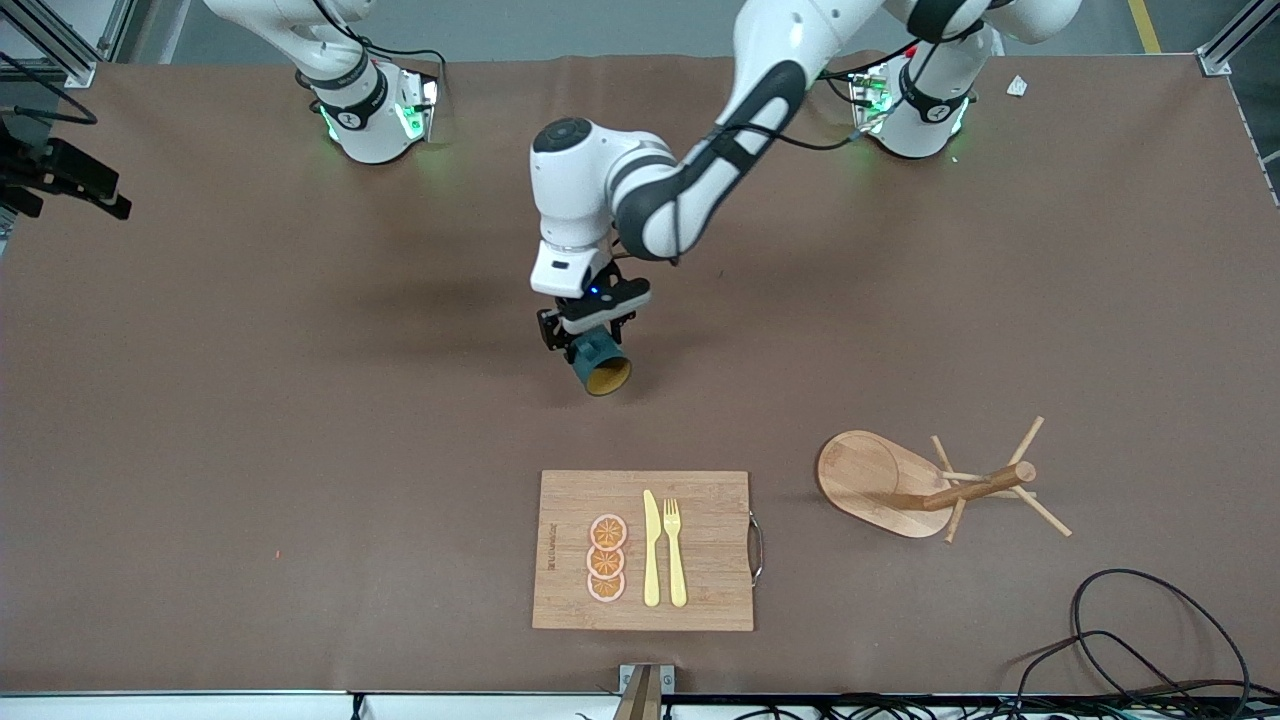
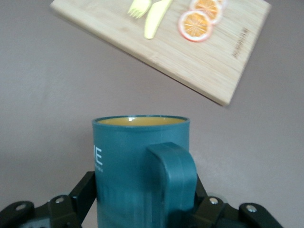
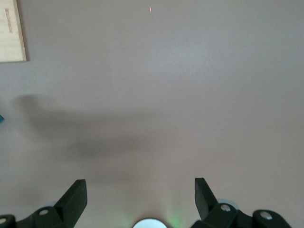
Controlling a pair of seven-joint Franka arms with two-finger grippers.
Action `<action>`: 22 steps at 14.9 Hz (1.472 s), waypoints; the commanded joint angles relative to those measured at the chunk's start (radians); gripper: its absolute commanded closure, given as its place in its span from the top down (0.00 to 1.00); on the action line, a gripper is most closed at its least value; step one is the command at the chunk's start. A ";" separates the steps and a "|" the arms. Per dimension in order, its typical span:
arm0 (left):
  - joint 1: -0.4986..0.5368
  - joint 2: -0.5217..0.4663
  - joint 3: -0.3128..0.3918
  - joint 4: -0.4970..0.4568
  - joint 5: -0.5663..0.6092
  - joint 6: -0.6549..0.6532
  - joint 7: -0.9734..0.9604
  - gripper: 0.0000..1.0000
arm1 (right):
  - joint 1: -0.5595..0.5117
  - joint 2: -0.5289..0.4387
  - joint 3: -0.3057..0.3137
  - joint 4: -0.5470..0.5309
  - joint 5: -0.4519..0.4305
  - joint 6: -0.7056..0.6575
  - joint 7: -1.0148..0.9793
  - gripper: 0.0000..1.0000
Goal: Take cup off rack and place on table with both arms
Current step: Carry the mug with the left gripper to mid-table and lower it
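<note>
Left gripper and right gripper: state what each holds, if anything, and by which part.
Left gripper grips the cup around its lower body; right gripper holds nothing.

The worktop point(image 1: 300, 400) is covered in a matt brown sheet, smooth and faintly creased. The cup point(image 2: 142, 171) is finished in a smooth teal glaze with a slight sheen, its inside a glossier yellow. The rack point(image 1: 900, 485) is made of pale, smooth wood, as is the board point(image 1: 700, 590), whose grain is seen in strips. The knife point(image 1: 651, 550) and fork point(image 1: 675, 555) look like matt yellow plastic.
</note>
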 commanded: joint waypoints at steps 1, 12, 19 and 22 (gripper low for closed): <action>-0.098 0.057 0.093 0.043 0.170 0.021 -0.001 0.63 | -0.015 0.016 0.009 0.022 -0.012 0.016 -0.011 1.00; -0.203 0.222 0.147 0.046 1.060 0.003 -0.631 0.63 | -0.035 0.051 0.009 0.022 -0.011 0.093 -0.013 1.00; -0.246 0.262 0.129 0.034 1.149 -0.100 -0.737 1.00 | -0.039 0.125 0.009 0.023 -0.014 0.103 -0.013 1.00; -0.246 0.239 0.046 0.035 1.027 -0.143 -0.731 1.00 | -0.039 0.165 0.009 0.027 -0.011 0.106 -0.013 1.00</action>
